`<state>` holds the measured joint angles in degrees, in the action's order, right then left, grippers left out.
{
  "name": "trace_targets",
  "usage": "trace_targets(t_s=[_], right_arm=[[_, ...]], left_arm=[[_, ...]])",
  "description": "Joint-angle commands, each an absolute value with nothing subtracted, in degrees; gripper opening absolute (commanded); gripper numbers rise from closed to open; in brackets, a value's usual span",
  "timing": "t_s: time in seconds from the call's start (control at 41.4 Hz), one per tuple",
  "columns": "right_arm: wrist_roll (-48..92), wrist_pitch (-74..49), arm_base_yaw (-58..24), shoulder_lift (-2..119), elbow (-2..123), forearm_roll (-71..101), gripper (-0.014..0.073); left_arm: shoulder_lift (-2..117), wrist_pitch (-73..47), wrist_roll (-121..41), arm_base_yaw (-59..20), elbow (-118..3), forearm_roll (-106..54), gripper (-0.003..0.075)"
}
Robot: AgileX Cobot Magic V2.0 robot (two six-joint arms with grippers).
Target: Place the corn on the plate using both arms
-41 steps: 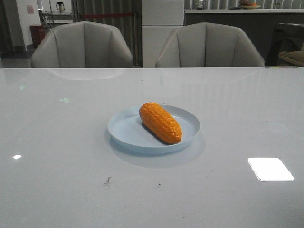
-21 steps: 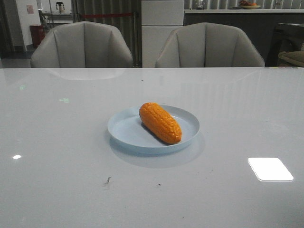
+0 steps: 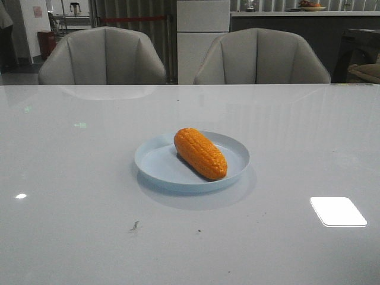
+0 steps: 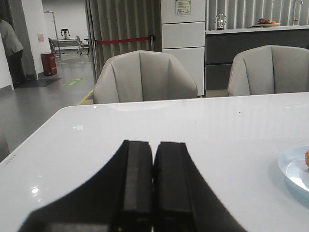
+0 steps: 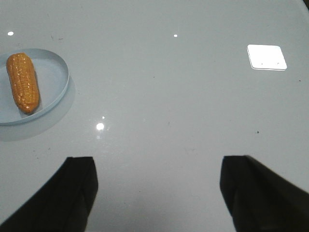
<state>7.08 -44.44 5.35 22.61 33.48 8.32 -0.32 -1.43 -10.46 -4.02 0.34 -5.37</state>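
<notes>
The orange corn [image 3: 200, 153] lies on the pale blue plate [image 3: 157, 163] in the middle of the table, its tapered end pointing toward the front right. Neither arm shows in the front view. In the right wrist view the corn [image 5: 22, 82] lies on the plate [image 5: 55, 82], far from my right gripper [image 5: 157, 166], which is open and empty above bare table. In the left wrist view my left gripper [image 4: 153, 150] is shut and empty, its fingers pressed together; the plate's rim [image 4: 289, 169] shows at the edge, with a sliver of corn.
The white glossy table [image 3: 71, 178] carries a bright light reflection [image 3: 337, 211] at the front right and a small dark mark [image 3: 134, 225] near the front. Two grey chairs [image 3: 104, 56] stand behind the table's far edge.
</notes>
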Motion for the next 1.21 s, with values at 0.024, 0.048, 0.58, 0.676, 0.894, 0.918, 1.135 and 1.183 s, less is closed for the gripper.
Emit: trace_targets(t_s=[0.024, 0.048, 0.58, 0.676, 0.894, 0.918, 1.135, 1.183], right_arm=[[7.18, -40.09, 5.85, 23.27, 34.98, 8.39, 0.0624], [7.18, -40.09, 5.85, 23.27, 34.98, 8.39, 0.0624], [7.18, -39.83, 5.85, 23.04, 34.98, 8.33, 0.0624], [7.18, -39.44, 4.67, 21.59, 34.98, 8.18, 0.0622], [7.18, -34.95, -5.04, 14.92, 34.98, 4.65, 0.0463], [7.18, -34.11, -5.63, 14.49, 34.98, 4.31, 0.0428], [7.18, -29.3, -8.9, 5.62, 34.98, 4.19, 0.0119], [7.18, -28.92, -8.76, 3.65, 34.98, 4.19, 0.0056]], left_arm=[[-1.24, 2.92, -9.85, -3.88, 2.44, -5.87, 0.0096], [-1.24, 2.92, -9.85, -3.88, 2.44, -5.87, 0.0096], [-1.24, 2.92, -9.85, -3.88, 2.44, -5.87, 0.0096], [-1.24, 2.92, -9.85, -3.88, 2.44, -5.87, 0.0096], [-1.24, 2.92, -9.85, -3.88, 2.44, -5.87, 0.0096], [-1.24, 2.92, -9.85, -3.88, 2.44, -5.87, 0.0096], [-1.24, 2.92, -9.85, -3.88, 2.44, -5.87, 0.0096], [-1.24, 2.92, -9.85, -3.88, 2.44, -5.87, 0.0096]])
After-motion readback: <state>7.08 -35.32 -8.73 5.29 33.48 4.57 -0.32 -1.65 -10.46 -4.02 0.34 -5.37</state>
